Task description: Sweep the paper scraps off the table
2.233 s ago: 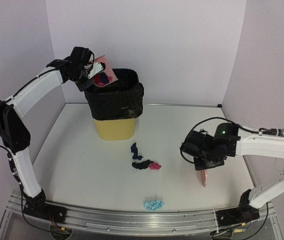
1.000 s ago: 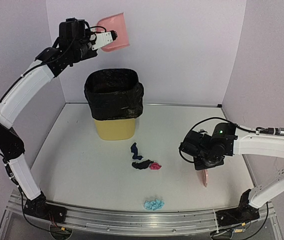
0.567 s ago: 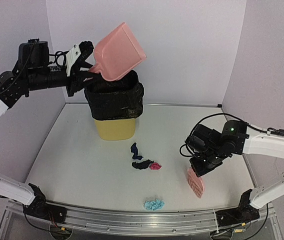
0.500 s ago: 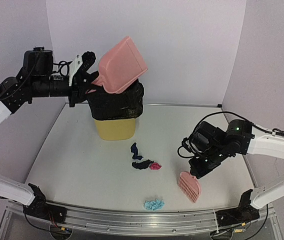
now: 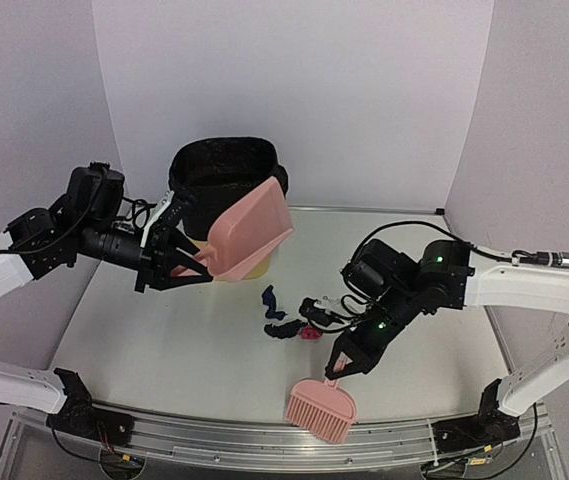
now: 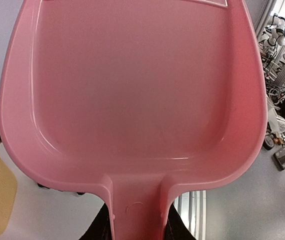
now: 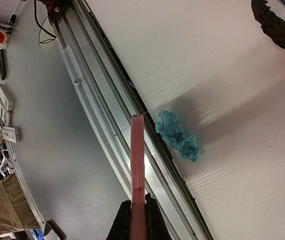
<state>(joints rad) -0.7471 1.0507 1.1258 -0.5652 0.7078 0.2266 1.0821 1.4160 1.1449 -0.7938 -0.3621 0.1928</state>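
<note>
The paper scraps lay mostly in a small cluster near the middle of the table. A navy wad had a black wad at its 6 o'clock, and a pink wad touched the black one at 3 o'clock. A light-blue wad sat well apart from them at the front edge, just beside the aluminium rail.

At the cluster's 5 o'clock the right gripper was clenched on the handle of the pink hand brush, whose head hid the light-blue wad from overhead. At 10 o'clock the left gripper grasped the handle of the empty pink dustpan. The dustpan was held tilted, off the table, in front of the black-lined bin.
</note>
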